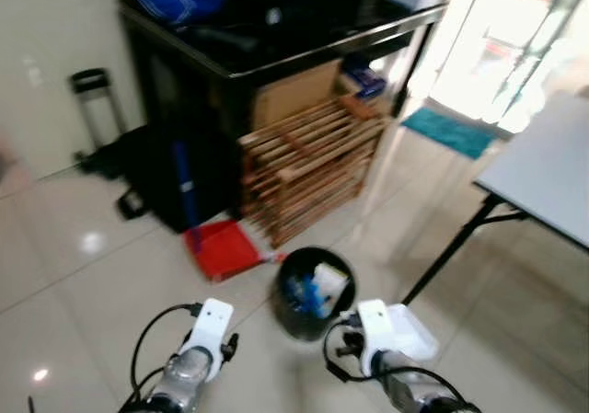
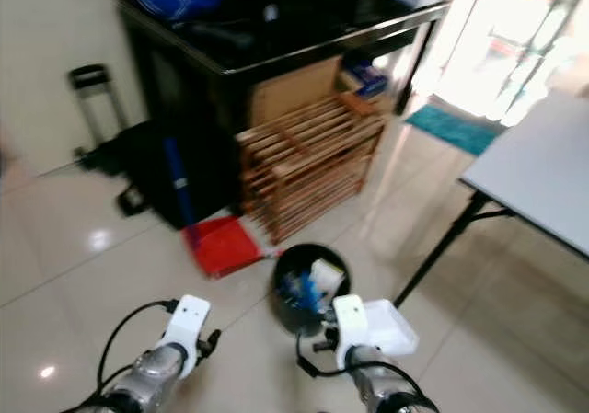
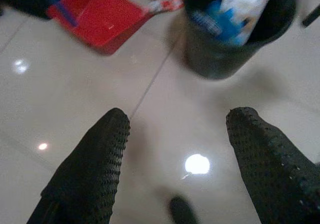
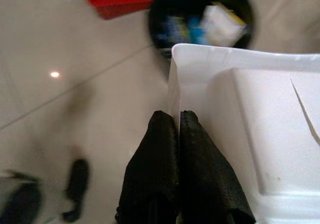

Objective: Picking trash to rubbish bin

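Observation:
A black round rubbish bin stands on the tiled floor ahead, holding blue and white wrappers. My right gripper is shut on the wall of a white plastic container, held just short of the bin and to its right; the same white container shows beside my right wrist. The left gripper is open over bare floor, nothing between its fingers, with the bin a little ahead of it.
A red dustpan lies left of the bin. Behind stand a wooden slatted rack and a black table. A grey folding table with a black leg is at the right. A black trolley bag sits at the left wall.

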